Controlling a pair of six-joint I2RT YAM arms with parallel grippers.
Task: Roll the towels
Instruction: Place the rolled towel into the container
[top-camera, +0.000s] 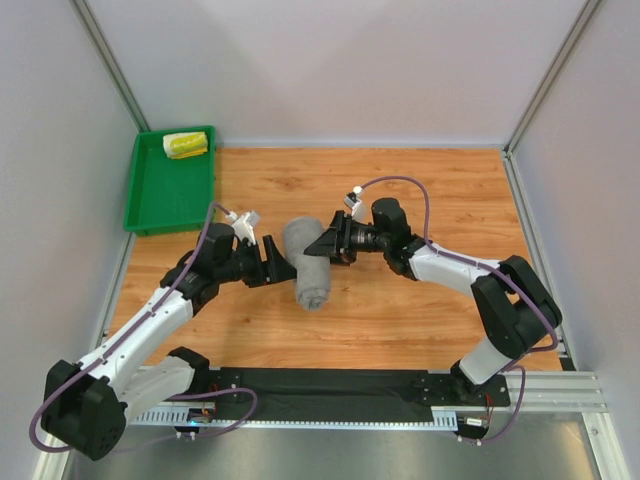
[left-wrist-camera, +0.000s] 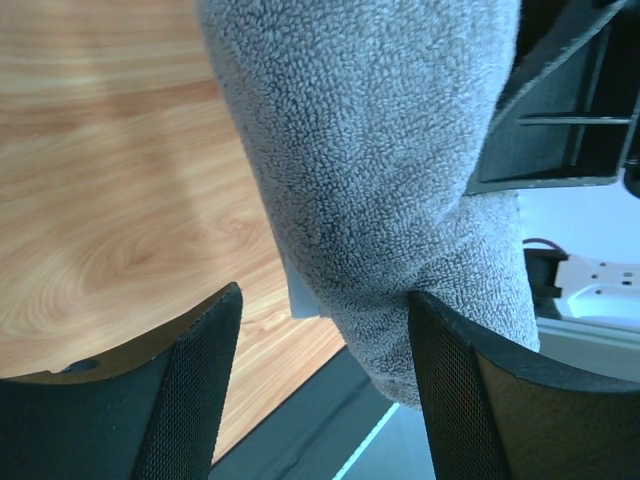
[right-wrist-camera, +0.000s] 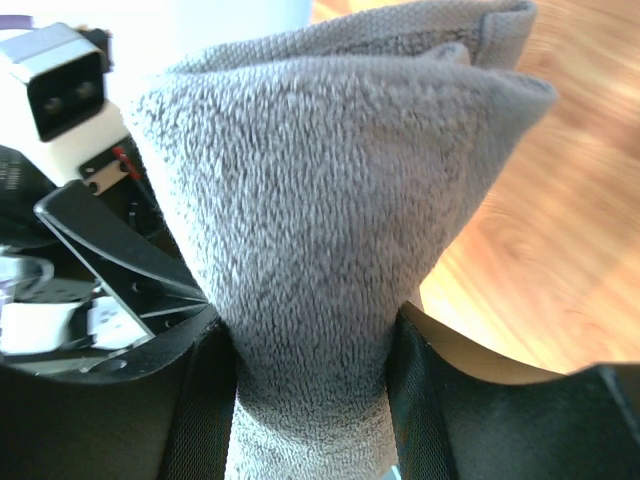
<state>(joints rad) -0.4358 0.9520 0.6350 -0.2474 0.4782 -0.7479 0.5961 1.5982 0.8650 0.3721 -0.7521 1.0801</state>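
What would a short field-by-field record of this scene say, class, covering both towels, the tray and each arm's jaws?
grey towel: rolled, held above mid table
printed towel: rolled, inside green tray
tray position: table's far left corner
left jaws: open, grey towel beside them
right jaws: shut on grey towel

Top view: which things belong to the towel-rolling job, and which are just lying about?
Job:
grey towel, rolled, pinched by right gripper
left gripper, open beside it
printed towel, rolled, lying in the green tray

Not the job:
green tray itself
wooden table
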